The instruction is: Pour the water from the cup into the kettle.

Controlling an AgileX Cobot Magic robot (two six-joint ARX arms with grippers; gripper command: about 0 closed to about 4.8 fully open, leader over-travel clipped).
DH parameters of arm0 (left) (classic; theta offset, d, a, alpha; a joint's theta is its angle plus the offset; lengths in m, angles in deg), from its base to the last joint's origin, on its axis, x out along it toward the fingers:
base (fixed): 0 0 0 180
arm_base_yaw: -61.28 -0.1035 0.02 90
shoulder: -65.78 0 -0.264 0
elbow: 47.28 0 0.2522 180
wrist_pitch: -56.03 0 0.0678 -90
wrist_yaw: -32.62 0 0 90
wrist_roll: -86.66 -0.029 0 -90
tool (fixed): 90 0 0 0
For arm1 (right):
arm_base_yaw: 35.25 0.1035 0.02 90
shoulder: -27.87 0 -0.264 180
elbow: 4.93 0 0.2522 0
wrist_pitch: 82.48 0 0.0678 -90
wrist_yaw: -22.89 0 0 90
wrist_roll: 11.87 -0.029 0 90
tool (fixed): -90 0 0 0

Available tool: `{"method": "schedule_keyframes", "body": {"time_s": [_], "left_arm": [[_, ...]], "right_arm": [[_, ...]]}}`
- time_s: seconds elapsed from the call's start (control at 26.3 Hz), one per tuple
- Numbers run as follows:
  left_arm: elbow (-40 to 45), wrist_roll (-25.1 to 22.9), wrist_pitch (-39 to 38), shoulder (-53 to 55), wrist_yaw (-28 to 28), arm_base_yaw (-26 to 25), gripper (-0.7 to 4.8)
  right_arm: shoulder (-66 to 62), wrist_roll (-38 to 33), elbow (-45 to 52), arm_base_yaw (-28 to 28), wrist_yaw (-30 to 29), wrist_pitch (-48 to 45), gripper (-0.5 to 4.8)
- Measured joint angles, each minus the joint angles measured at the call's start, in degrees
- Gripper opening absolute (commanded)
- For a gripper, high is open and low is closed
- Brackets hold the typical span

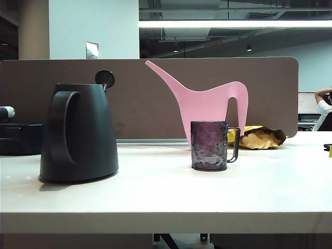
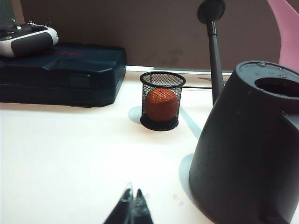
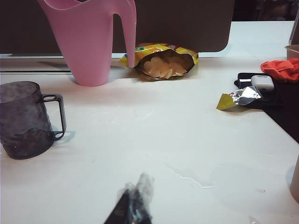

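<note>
The kettle (image 1: pixel 79 132) stood upright on the white surface (image 1: pixel 166 197), toward the left side in the exterior view, loop handle facing the camera. Its long thin spout with a round head rose behind the body, and the left wrist view showed the top opening uncovered. The cup (image 1: pixel 209 146) stood upright near the middle of the surface, well apart from the kettle, handle pointing away from the kettle. A pink watering can (image 1: pixel 207 106) stood just behind the cup, with an open bag of chips (image 1: pixel 262 137) lying beside it.

Neither arm appeared in the exterior view. The left tool (image 2: pixel 132 207) showed only as two dark fingertips pressed together, well above the bare surface and not touching the kettle. Beyond it sat a black mesh holder (image 2: pixel 161 100) with an orange ball (image 2: pixel 161 104) inside, and a dark case (image 2: pixel 63 72) carrying a white-and-grey controller (image 2: pixel 27 39).

The right tool (image 3: pixel 135 205) likewise showed fingertips pressed together, holding nothing, over open surface and well apart from the cup. Whether the cup held water could not be told. Farther off lay a crumpled foil wrapper (image 3: pixel 236 99), a small white box (image 3: pixel 263 85) on a black pad, and an orange cloth (image 3: pixel 280 69).
</note>
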Motion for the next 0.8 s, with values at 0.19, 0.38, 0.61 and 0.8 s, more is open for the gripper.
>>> {"method": "schedule_keyframes", "body": {"time_s": [0.19, 0.38, 0.61, 0.8], "left_arm": [[0.0, 0.0, 0.0, 0.0, 0.0, 0.0, -0.05], [0.0, 0.0, 0.0, 0.0, -1.7, 0.0, -0.05], [0.0, 0.0, 0.0, 0.0, -7.6, 0.0, -0.05], [0.0, 0.0, -0.4, 0.0, -12.6, 0.0, -0.05]], "right_arm": [[0.0, -3.6, -0.1, 0.0, -1.2, 0.0, -0.09], [-0.1, -4.4, -5.9, 0.0, -3.5, 3.9, -0.09], [-1.3, -4.5, -15.5, 0.1, -1.6, 9.4, -0.09], [-10.4, -4.5, -23.2, 0.1, -6.7, 13.6, -0.09]]}}
